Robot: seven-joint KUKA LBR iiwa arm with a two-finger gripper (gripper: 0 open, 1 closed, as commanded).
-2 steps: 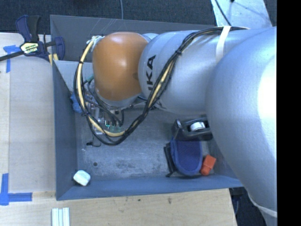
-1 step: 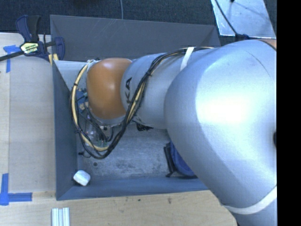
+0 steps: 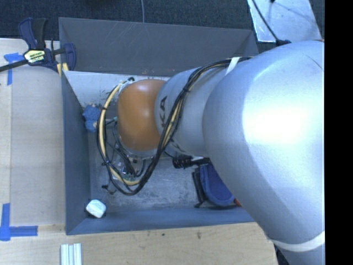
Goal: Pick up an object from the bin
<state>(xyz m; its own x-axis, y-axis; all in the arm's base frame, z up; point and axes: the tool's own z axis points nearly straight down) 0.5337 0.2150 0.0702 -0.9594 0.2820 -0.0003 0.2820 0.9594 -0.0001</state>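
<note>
Possibly the jaws, hidden under the orange cover (image 3: 138, 115) so can't tell their state, close on bare bin (image 3: 165, 196) floor, missing the white lump (image 3: 95, 208) lying off to one side of them.

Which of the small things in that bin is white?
The little lump in the bottom-left corner. The thing by the left wall and the bigger one at bottom right are both blue.

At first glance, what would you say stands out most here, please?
The big silver arm reaching in from the right, its orange cover over the middle of the bin. Then a small white lump in the lower-left corner and a blue thing by the lower wall.
</note>
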